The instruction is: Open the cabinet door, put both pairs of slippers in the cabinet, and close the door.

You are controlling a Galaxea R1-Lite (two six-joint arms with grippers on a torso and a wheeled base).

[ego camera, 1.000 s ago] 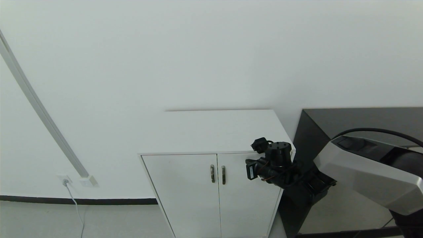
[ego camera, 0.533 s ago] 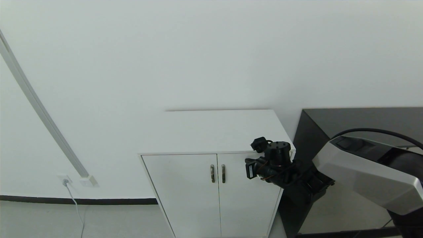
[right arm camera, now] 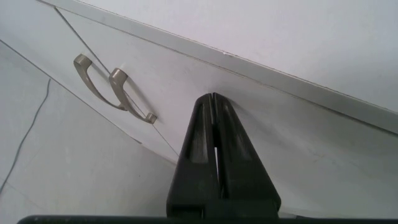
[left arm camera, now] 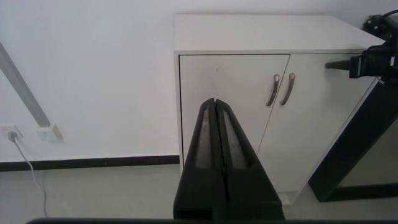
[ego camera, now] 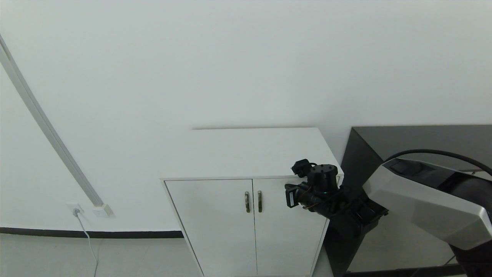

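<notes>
The white cabinet (ego camera: 250, 154) stands against the wall with both doors shut. Two metal handles (ego camera: 247, 202) (ego camera: 260, 202) sit side by side at the middle seam. My right arm (ego camera: 319, 192) is in front of the upper part of the right door (ego camera: 288, 231). In the right wrist view my right gripper (right arm camera: 213, 98) is shut and empty, its tip close to the door just under the top edge, with the handles (right arm camera: 115, 90) off to one side. My left gripper (left arm camera: 215, 102) is shut and empty, held back from the cabinet (left arm camera: 261, 31) and facing the left door (left arm camera: 230, 112).
A black table (ego camera: 423, 138) stands right beside the cabinet. On the wall at the left are a slanted cable duct (ego camera: 46, 127) and a socket (ego camera: 75, 211) with a cord running down to the floor.
My right arm has crept slightly to the left along the right door. The doors have not moved.
</notes>
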